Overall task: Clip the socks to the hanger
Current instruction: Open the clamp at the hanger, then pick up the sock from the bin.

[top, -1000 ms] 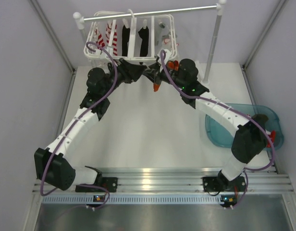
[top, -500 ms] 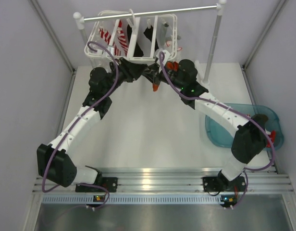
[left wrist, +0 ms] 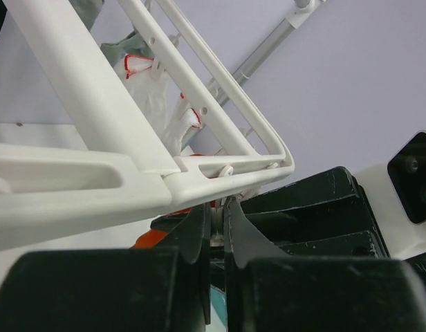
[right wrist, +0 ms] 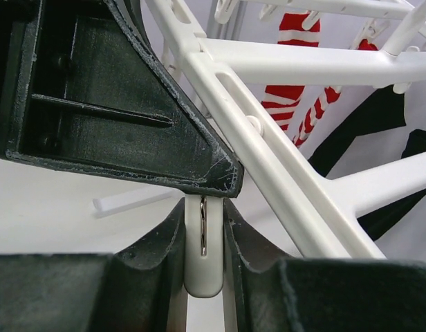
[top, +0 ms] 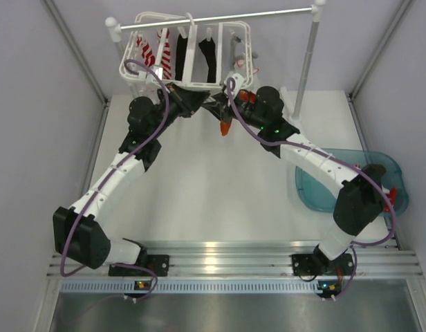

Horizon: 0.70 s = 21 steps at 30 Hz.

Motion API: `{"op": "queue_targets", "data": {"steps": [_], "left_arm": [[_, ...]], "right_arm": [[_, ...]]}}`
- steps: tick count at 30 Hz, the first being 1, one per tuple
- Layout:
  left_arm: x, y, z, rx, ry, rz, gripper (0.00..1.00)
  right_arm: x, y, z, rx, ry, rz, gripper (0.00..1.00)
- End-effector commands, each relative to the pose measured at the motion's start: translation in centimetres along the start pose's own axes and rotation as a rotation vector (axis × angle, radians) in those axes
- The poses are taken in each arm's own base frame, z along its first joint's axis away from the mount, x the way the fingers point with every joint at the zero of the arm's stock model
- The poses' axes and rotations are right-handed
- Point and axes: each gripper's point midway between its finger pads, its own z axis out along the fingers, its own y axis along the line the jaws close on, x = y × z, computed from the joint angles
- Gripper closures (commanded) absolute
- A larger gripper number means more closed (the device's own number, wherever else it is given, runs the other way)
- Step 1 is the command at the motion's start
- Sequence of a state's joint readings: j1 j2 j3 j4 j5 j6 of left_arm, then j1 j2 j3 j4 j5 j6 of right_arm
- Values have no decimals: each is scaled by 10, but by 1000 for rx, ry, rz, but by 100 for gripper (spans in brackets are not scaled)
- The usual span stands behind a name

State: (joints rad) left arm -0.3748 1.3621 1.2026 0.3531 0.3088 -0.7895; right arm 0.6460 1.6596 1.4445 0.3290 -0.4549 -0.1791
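The white hanger (top: 128, 55) hangs from the rail, carrying red-and-white striped socks (top: 152, 52), black socks (top: 182, 61) and a pale sock (top: 239, 59). Both grippers meet under its front edge. My right gripper (right wrist: 202, 207) is shut on a white clip (right wrist: 202, 263) with a metal spring; its fingers press both sides. The left gripper (left wrist: 217, 207) is shut just under the hanger's bar (left wrist: 95, 187), with only a thin pale sliver between its tips. An orange sock (top: 227, 127) dangles below the two grippers, and shows beside the left finger (left wrist: 147, 241).
The silver rail (top: 220, 17) rests on white posts (top: 306, 62) at the back. A teal tub (top: 317, 197) sits on the table at the right, under the right arm's elbow. Grey walls close in on both sides.
The hanger tilted and swung, then settled back level. My left gripper's jaws closed from open to shut. The right gripper's jaws widened slightly on the clip.
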Motion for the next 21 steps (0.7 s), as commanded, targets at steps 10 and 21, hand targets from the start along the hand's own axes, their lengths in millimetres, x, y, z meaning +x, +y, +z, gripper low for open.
{"op": "queue_targets", "data": {"steps": [10,21], "left_arm": [[-12,-5,-1,16,-39,86,100],[-11,-4,2,19,-22,111,100]], "right_arm": [[-20,30,-50,-90,37,17,20],[40,21,-184,-138,356,253,0]]}}
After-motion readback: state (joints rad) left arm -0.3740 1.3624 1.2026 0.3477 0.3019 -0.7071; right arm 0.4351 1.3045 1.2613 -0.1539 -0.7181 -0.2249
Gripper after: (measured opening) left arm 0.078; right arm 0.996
